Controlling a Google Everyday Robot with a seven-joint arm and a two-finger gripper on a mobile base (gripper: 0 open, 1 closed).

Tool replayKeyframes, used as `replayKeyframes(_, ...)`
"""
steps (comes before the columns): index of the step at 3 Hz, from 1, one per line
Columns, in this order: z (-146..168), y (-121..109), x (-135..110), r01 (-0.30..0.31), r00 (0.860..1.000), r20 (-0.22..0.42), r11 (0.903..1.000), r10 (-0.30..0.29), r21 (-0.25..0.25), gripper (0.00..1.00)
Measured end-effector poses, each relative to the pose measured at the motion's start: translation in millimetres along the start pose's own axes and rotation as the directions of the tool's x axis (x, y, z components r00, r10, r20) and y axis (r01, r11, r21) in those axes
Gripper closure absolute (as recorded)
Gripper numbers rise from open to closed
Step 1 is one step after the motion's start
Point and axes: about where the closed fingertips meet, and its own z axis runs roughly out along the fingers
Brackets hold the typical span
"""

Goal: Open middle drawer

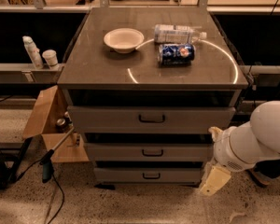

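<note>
The middle drawer (130, 152) is a grey flat front with a small dark bar handle (152, 152) at its centre. It sits between the taller top drawer (107, 119) and the shorter bottom drawer (126, 175) of the cabinet. My gripper (214, 180) is a cream-coloured piece on the white arm (256, 136). It hangs low at the cabinet's right front corner, level with the bottom drawer. It is to the right of the middle drawer's handle and apart from it, touching no drawer.
On the cabinet top (98, 69) stand a white bowl (123, 40), a lying water bottle (177, 33) and a lying blue can (176, 53). An open cardboard box (49, 125) and cables (49, 171) lie on the floor at the left. Two containers (39, 55) stand on a left ledge.
</note>
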Motion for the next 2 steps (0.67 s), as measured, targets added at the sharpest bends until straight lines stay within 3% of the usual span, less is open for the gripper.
replayKeyframes(2, 13, 3, 7, 0.003, 1.000, 0.011, 1.0000, -0.003, -0.001, 0.00)
